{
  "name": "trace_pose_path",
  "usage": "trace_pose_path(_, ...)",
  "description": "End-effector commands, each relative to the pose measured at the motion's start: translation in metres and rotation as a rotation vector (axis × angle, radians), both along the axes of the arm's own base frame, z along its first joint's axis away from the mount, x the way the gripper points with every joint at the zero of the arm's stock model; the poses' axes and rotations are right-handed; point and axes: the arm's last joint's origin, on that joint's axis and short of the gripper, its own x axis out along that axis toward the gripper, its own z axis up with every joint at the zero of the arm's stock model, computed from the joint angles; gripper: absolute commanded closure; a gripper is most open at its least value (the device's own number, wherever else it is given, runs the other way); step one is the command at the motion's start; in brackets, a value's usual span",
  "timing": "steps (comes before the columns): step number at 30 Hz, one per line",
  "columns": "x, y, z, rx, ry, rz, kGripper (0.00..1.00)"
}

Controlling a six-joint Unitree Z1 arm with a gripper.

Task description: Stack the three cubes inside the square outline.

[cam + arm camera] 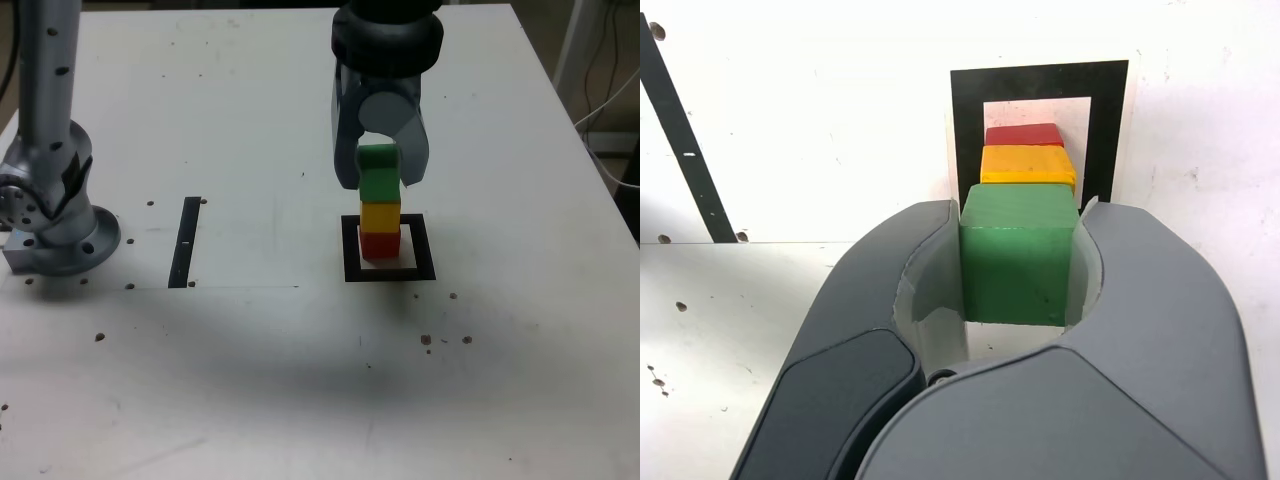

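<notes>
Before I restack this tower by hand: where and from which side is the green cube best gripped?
Grip the green cube by its two opposite vertical faces, coming from above, as the gripper does now. It tops the yellow and red cubes, so only its sides and top are free, and its flat parallel faces suit the fingers.

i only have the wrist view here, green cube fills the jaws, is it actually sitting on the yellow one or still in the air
Observer: In the exterior view the green cube sits directly on the yellow cube; no gap shows between them.
Operator: is the stack straight
Observer: The green one looks slightly offset toward the exterior view's left; yellow sits squarely on the red cube.
Operator: still inside the outline
Observer: Yes, the red base stands within the square outline, and the gripper closely flanks the green cube.
</notes>
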Motion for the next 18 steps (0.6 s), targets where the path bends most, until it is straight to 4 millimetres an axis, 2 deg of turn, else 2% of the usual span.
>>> trace_pose_path(1, 0.0004, -0.0004, -0.0009, 0.001, 0.004, -0.003, 0.56)
trace_pose_path(8, 0.0006, -0.0003, -0.0005, 0.001, 0.001, -0.005, 0.46)
trace_pose_path(14, 0.0003, -0.0003, -0.0012, 0.002, 0.004, -0.014, 0.22)
trace_pose_path(18, 0.0006, 0.0002, 0.0008, 0.011, -0.006, -0.017, 0.10)
